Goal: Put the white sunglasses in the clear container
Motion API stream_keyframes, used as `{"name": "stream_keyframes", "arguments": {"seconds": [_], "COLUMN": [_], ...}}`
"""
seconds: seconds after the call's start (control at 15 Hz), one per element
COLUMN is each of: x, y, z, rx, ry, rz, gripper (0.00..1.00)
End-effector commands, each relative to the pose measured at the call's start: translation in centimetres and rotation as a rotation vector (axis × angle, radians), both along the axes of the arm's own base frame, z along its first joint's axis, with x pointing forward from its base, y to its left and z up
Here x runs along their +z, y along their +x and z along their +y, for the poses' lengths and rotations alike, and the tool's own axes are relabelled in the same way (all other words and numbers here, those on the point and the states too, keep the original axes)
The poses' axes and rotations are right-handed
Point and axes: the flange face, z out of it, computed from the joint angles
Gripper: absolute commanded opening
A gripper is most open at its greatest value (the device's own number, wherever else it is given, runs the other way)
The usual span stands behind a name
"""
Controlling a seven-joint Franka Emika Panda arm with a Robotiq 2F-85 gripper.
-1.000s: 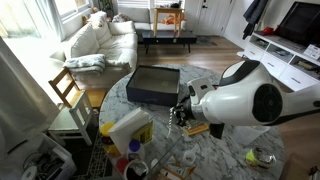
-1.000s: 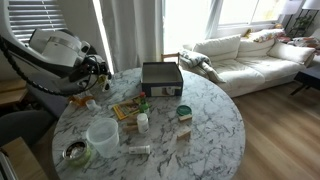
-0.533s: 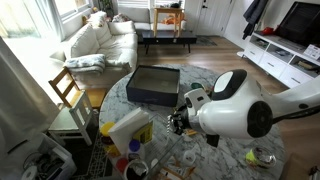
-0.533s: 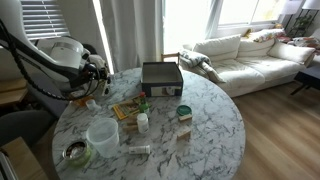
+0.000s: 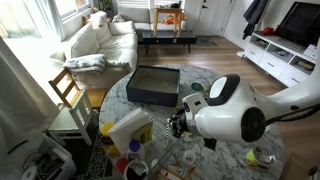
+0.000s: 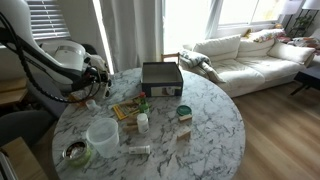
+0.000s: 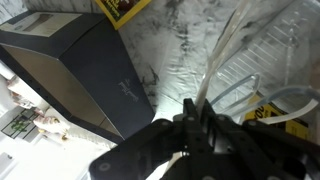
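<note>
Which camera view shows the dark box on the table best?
The exterior view where the dark box stands whole, well apart from the arm. In the exterior view with the arm close beside it, its open top shows too. The wrist view cuts it off at the picture's edge.

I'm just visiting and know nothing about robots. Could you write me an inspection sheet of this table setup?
Surface: round marble-patterned table, crowded.
Job's things: clear container stands upright near the table edge. The white sunglasses are probably the thin pale loops at the fingertips in the wrist view, but this is uncertain.
Clutter: dark box, metal bowl, white bottle, yellow packet.
Grippers: gripper is low over the table; it is nearly shut, most likely on something.
Cables: nothing seen on the table.
Surroundings: sofa, wooden chair.
</note>
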Motion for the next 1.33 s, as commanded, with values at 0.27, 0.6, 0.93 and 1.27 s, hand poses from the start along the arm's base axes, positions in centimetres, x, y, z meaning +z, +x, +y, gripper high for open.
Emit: {"name": "stream_keyframes", "arguments": {"seconds": [0.27, 0.6, 0.93, 1.27], "x": [0.5, 0.8, 2.2, 5.5], "y": [0.9, 1.1, 1.6, 2.2], "z": [0.1, -0.1, -0.8, -2.7], "rx": [-0.011, -0.013, -0.018, -0.055], "ry": [0.027, 0.031, 0.036, 0.075], "rz": [-0.034, -0.047, -0.065, -0.086], "gripper": [0.41, 0.56, 0.86, 1.0]}}
